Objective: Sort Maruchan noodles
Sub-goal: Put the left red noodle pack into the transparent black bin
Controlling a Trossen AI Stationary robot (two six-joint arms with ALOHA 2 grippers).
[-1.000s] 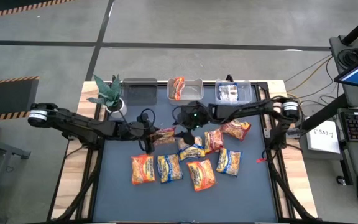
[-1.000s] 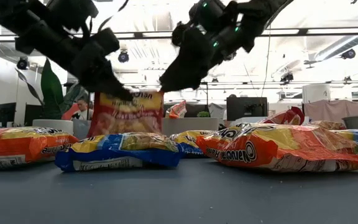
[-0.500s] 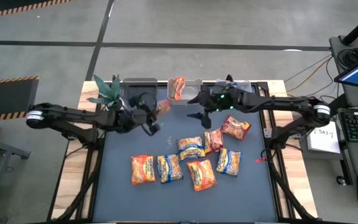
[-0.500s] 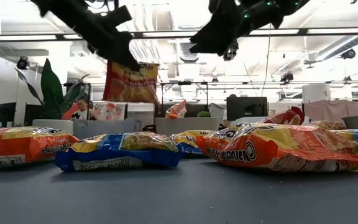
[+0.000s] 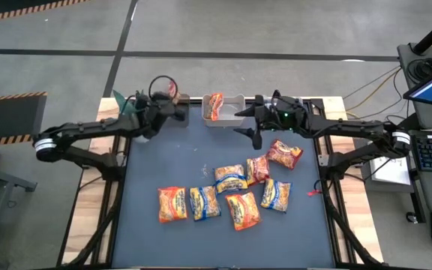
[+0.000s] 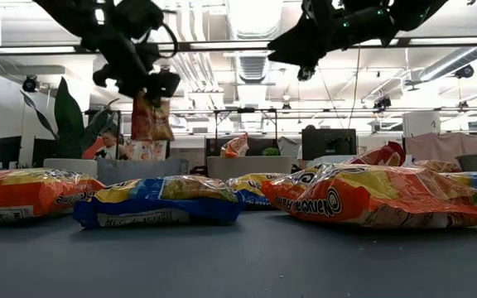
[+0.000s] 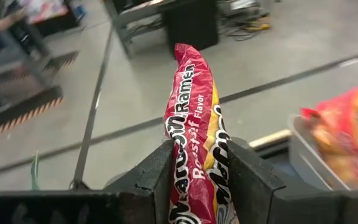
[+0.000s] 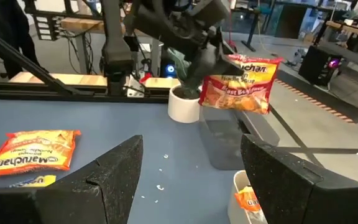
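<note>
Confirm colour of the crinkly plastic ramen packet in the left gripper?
Dark red with yellow; the crinkly plastic ramen packet shows best in the left wrist view.

Grey concrete floor [image 5: 201,30], hazard-striped tape [image 5: 10,97], ceiling strip lights [image 6: 222,45], wooden-edged table [image 5: 92,217]

I see the dark desk [image 5: 156,172] carrying seven Maruchan noodle packets [image 5: 233,183] below the right tool [image 5: 247,124], three bins [image 5: 235,114] and a potted plant [image 5: 130,112] beside the left tool [image 5: 172,105].

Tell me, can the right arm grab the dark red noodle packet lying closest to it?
Probably yes. The right gripper hangs with its jaws open and empty, well above the table, and the dark red Maruchan packet lies uncovered below it, nothing between them.
</note>
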